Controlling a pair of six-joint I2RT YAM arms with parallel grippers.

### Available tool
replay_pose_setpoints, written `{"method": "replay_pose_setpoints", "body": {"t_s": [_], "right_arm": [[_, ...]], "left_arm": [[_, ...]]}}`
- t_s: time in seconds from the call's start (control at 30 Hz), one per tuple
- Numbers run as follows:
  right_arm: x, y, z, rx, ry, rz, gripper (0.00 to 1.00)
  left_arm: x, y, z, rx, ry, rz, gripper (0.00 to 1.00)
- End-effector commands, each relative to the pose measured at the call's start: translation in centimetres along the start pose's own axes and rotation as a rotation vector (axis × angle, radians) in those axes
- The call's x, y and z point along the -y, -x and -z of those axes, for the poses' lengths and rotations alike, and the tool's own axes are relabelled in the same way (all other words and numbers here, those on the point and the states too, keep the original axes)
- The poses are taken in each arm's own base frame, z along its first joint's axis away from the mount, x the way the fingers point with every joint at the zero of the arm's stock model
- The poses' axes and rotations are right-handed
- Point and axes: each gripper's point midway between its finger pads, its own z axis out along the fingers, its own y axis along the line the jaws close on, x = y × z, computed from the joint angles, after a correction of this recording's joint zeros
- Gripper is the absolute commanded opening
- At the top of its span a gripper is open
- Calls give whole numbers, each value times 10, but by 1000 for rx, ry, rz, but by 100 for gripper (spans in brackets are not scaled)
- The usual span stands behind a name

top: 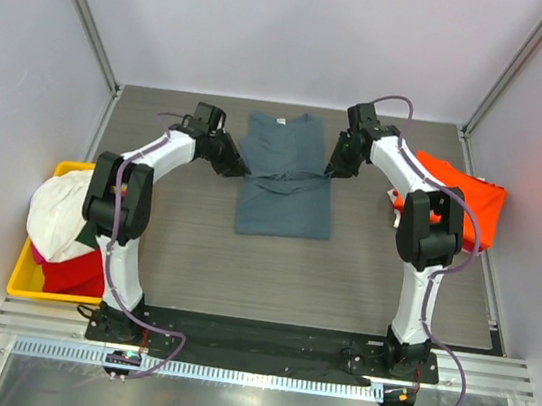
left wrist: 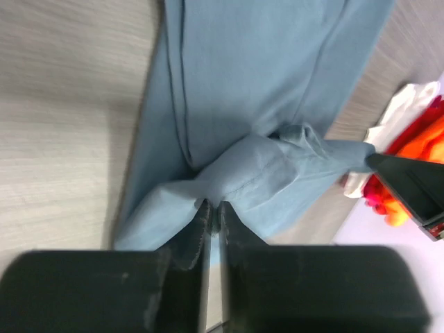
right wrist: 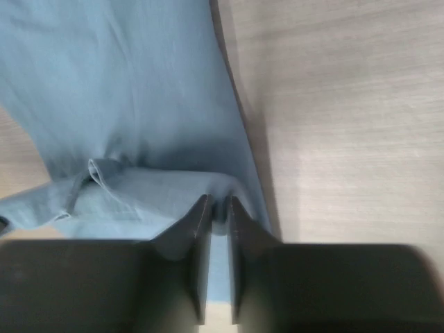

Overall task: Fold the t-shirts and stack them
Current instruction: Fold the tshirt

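The slate blue-grey t-shirt (top: 286, 180) lies flat mid-table, its sleeves folded in across the chest. My left gripper (top: 238, 168) is at its left edge. In the left wrist view the jaws (left wrist: 214, 206) are a narrow slit apart over a fold of the blue-grey cloth (left wrist: 257, 83). My right gripper (top: 334, 169) is at the shirt's right edge. Its jaws (right wrist: 216, 201) stand a narrow slit apart with blue-grey cloth (right wrist: 139, 90) bunched between the tips. A bright orange t-shirt (top: 464, 195) lies at the right. White (top: 58, 208) and red (top: 74, 274) tees sit heaped at the left.
A yellow bin (top: 23, 279) at the table's left edge holds the white and red tees, with a bit of dark green (top: 90, 235) showing. The orange shirt (left wrist: 416, 142) rests against the right wall. Grey walls close in the table on three sides.
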Motion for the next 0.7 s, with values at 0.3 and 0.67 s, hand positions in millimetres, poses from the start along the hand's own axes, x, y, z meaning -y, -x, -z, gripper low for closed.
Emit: {"method": "replay_pose_setpoints", "body": {"t_s": [0.3,0.67], "right_arm": [[18,-13,38,125,68,30,68],[36,-124,45,-30,251,18,55]], "left_arm": [[-4,-16,52,54,-14,-115,73],[-50,-116,64,15,-8,-117,61]]}}
